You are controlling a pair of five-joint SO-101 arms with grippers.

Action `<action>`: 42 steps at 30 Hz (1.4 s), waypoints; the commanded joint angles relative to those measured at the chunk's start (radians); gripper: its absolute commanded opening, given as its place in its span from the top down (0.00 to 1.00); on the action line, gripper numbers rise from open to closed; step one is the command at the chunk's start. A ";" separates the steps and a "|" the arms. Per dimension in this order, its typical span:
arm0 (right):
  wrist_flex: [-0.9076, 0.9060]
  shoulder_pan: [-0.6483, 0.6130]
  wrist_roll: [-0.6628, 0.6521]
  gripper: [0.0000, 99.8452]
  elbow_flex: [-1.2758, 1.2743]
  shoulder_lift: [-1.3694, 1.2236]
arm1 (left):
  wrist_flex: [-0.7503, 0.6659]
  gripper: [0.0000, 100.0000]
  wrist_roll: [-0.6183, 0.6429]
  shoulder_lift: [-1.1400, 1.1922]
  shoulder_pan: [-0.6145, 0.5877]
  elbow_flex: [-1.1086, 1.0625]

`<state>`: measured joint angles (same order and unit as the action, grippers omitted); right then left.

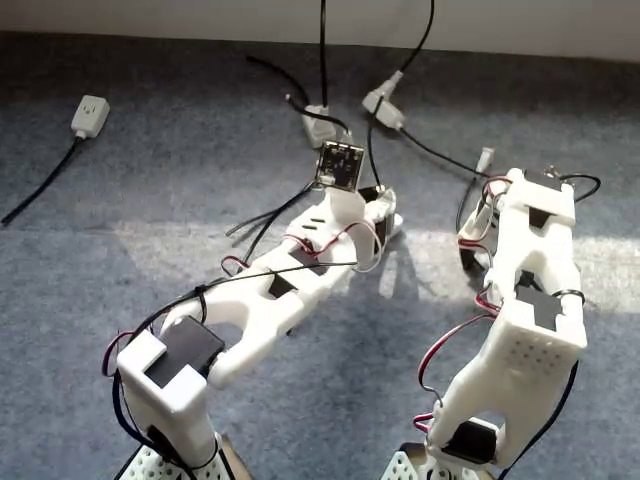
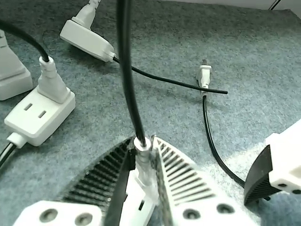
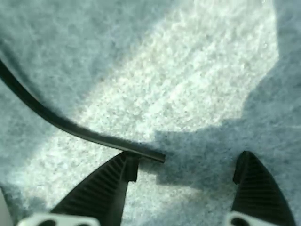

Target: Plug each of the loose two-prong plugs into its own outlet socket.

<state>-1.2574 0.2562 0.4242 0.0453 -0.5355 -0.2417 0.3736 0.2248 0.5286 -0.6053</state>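
Clamping a white plug (image 2: pixel 142 165), the left gripper (image 2: pixel 142 143) hangs near an outlet socket (image 2: pixel 34 115) — the right gripper (image 3: pixel 187 162) gapes apart.

Your left arm (image 1: pixel 270 290) and right arm (image 1: pixel 535 290) carry white printed shells, black servo blocks, red-and-black wiring, ribbed black fingers (image 3: pixel 99 188).

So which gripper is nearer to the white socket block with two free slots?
Left. The left gripper, holding a plug, is close beside the socket block; the right gripper sits farther off.

High camera is looking down across the tabletop (image 1: pixel 150 220); wrist cameras are peering closely at it, left one sharing the sockets (image 1: pixel 318 125).
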 commanded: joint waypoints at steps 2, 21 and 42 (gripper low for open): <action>0.016 0.028 -0.005 0.69 0.002 -0.005 | 0.005 0.99 -0.008 -0.018 0.039 0.007; 0.016 0.027 -0.008 0.69 0.002 -0.005 | 0.140 0.99 -0.008 -0.005 0.042 0.067; 0.016 0.027 -0.008 0.69 0.002 -0.007 | 0.140 0.99 -0.025 -0.012 0.058 -0.021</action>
<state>-1.2574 0.2562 0.4242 0.0453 -0.5355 -0.1112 0.3675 0.2186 0.5669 -0.5777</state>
